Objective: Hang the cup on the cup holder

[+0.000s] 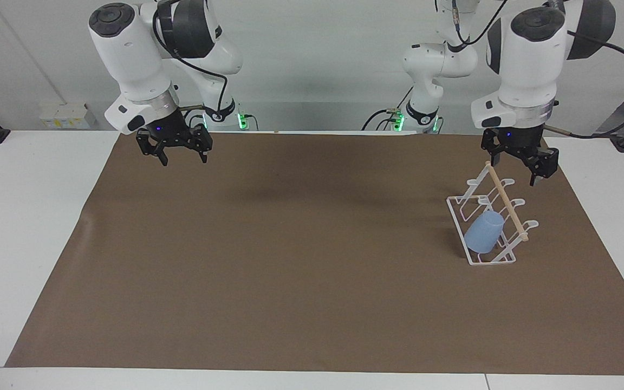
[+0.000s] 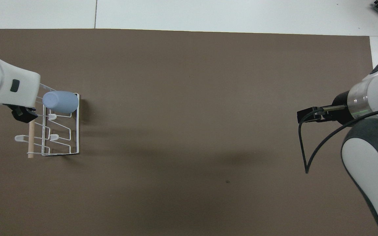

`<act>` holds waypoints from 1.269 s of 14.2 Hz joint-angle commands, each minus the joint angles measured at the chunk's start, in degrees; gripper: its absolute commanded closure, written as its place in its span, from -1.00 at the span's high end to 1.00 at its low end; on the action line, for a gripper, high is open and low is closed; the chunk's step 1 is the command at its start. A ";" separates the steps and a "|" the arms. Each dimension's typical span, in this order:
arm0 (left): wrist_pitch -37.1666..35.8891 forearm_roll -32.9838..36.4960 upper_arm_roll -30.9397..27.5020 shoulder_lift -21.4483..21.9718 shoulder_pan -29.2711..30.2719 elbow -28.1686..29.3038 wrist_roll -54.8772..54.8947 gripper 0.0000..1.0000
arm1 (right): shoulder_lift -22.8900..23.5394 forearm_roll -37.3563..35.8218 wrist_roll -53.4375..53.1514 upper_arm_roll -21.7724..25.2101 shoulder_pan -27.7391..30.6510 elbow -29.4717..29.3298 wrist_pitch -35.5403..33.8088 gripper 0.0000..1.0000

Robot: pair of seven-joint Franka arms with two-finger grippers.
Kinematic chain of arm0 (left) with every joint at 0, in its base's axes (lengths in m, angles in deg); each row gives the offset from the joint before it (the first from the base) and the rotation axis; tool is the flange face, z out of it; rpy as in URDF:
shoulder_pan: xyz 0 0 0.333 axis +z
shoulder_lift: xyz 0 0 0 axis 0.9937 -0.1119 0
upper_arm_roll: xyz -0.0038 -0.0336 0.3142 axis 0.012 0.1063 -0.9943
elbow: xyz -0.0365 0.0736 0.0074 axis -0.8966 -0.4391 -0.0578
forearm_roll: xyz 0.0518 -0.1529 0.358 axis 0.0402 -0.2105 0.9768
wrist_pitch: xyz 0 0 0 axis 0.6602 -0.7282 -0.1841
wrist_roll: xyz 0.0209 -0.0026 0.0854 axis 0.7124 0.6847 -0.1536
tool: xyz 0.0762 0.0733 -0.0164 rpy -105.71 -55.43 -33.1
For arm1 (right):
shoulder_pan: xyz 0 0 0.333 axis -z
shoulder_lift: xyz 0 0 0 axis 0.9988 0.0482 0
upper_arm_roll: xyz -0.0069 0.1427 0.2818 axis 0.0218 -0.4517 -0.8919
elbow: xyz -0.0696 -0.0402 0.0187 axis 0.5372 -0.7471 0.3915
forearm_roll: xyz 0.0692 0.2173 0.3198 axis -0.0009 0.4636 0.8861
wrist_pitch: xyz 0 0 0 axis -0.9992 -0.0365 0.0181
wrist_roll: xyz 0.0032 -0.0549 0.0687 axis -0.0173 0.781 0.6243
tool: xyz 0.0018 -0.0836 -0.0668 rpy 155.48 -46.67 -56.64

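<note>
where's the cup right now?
The cup hangs upside down on a prong of the cup holder, at the left arm's end of the table, on the rack's end farther from the robots. No gripper touches it.

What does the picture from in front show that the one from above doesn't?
Only the facing view shows both open grippers whole: the left gripper up by the rack, the right gripper waiting over the mat's other end.

Only the overhead view shows the rack's wire base laid out flat.

Both show the blue cup hanging tilted on the rack.
</note>
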 commanded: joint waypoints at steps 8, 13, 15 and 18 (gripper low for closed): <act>-17.51 -12.72 0.32 -0.29 5.97 -8.96 -27.19 1.00 | -0.76 -0.22 0.94 -0.68 0.96 0.48 0.60 1.00; -16.73 -13.44 0.41 -0.73 7.02 -10.54 -29.31 1.00 | -0.76 -0.22 0.94 -0.68 0.96 0.48 0.60 1.00; -14.62 -12.74 0.32 -0.73 7.37 -10.54 -30.53 1.00 | -0.76 -0.22 0.94 -0.68 0.96 0.48 0.60 1.00; -14.00 -12.73 0.32 -0.73 8.69 -10.36 -34.31 1.00 | -0.76 -0.22 0.94 -0.68 0.96 0.48 0.60 1.00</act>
